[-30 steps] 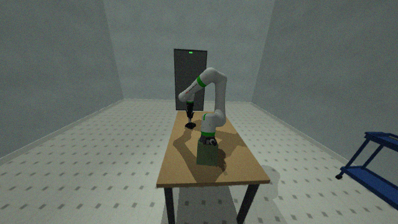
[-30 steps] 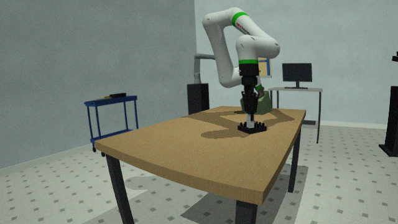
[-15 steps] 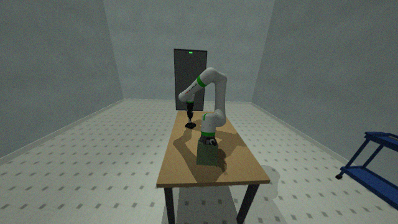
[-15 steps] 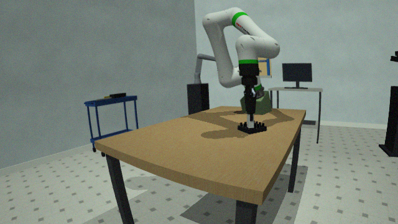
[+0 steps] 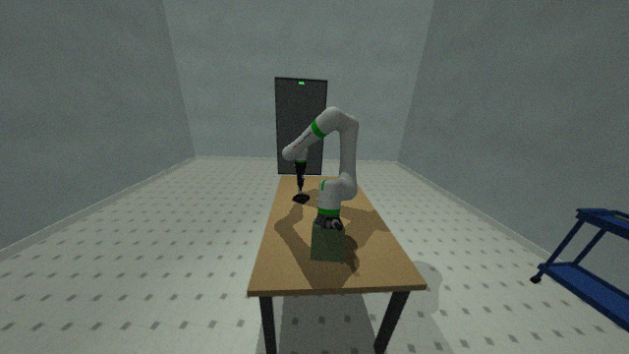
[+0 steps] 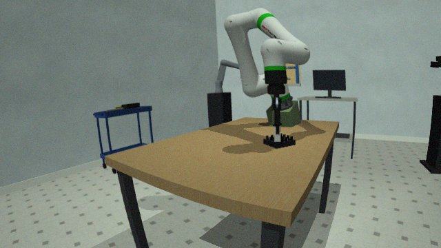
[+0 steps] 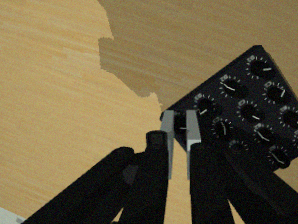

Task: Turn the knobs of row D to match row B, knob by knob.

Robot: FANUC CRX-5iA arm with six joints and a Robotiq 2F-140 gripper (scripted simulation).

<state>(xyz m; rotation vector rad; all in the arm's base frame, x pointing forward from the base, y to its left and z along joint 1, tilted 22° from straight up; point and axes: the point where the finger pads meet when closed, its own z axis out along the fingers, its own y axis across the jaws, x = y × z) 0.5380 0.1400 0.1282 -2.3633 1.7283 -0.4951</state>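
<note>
Pincer: we see the gripper pointing down, closed on a corner knob, one pale fingertip on each side of it.
Held knob: black, with a short piece of its white line showing between the tips; we cannot read its name.
Knob box: we find the box black and low, lying flat on the table beneath the gripper.
Knob lines: white, pointing various ways inside pale rings of marks; the printed names are too blurred for us.
Wrist view: it alone shows us the rings and lines; the box sits aslant, cut off at the right edge, part of it behind the gripper.
Exterior view: here we see the knobs in profile, standing up from the box, and a monitor far right.
Top view: the box is only a small dark patch towards the table's far left, but we get the door beyond.
Arm: the white arm bends high above its green block.
Cart: blue, the cart is right in the top view, left in the exterior.
</note>
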